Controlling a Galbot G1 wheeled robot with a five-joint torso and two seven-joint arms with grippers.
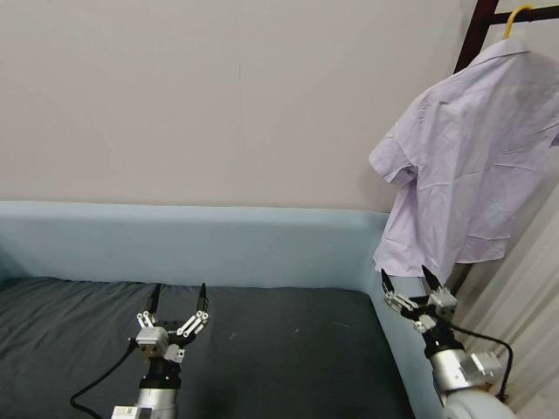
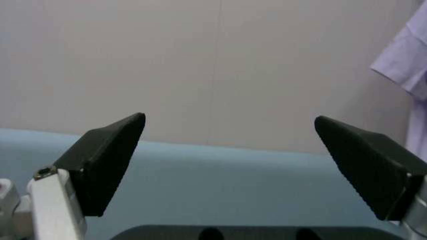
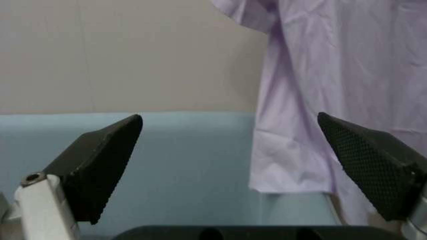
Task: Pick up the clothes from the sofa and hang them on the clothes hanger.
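My left tool (image 2: pixel 229 118) stands spread wide, its two black fingers (image 2: pixel 107 160) well apart. Past them runs the pale blue sofa back (image 2: pixel 227 185), with a plain beige wall (image 2: pixel 200 60) above it. A lilac shirt (image 2: pixel 408 55) hangs at the view's edge.

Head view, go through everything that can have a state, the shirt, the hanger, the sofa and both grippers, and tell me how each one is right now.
Shirt, hanging on the hanger, unfolded.
Hanger, hooked over the rack, carrying the shirt.
Sofa, dark seat cushion flat, wrinkled at the left.
Left gripper, open, holding nothing, over the seat cushion.
Right gripper, open, holding nothing, near the shirt's lower edge.
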